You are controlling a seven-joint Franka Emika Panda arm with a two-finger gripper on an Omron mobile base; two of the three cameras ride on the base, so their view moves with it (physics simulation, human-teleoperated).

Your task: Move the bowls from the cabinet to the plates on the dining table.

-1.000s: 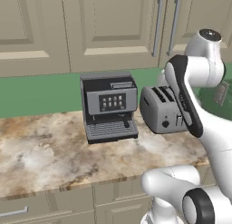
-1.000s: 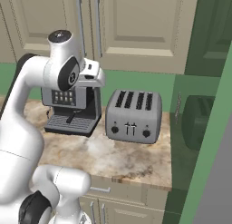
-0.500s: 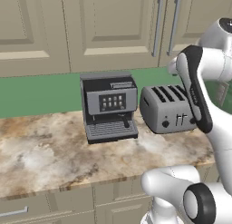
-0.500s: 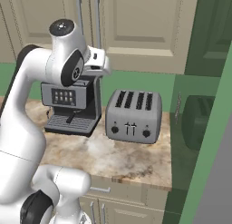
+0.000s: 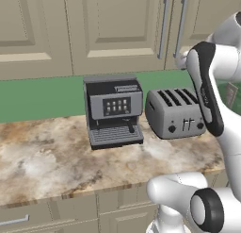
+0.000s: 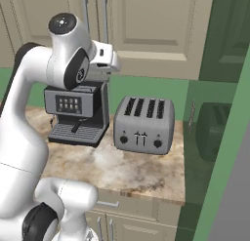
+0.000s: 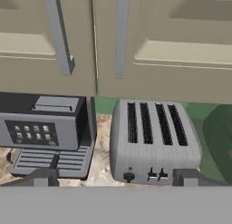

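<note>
The claw (image 7: pixel 116 177) stands wide and empty: in the hand view its two dark fingertips (image 7: pixel 41 177) rise at the bottom edge, far apart, with nothing between them. Above them, across the top of that frame, hang the shut cabinet (image 7: pixel 181 46) doors with their two long silver handles (image 7: pixel 59 32) side by side at upper left. In the left base view the same doors fill the top of the frame, handles at upper right, just left of the white arm. Under the cabinet, on the marbled table (image 5: pixel 56 161), the black coffee machine (image 5: pixel 113 109) sits at centre and the grey four-slot toaster (image 5: pixel 174 112) just to its right, near but apart. In the right base view the toaster (image 6: pixel 144 124) is at centre, the machine to its left behind the arm.
</note>
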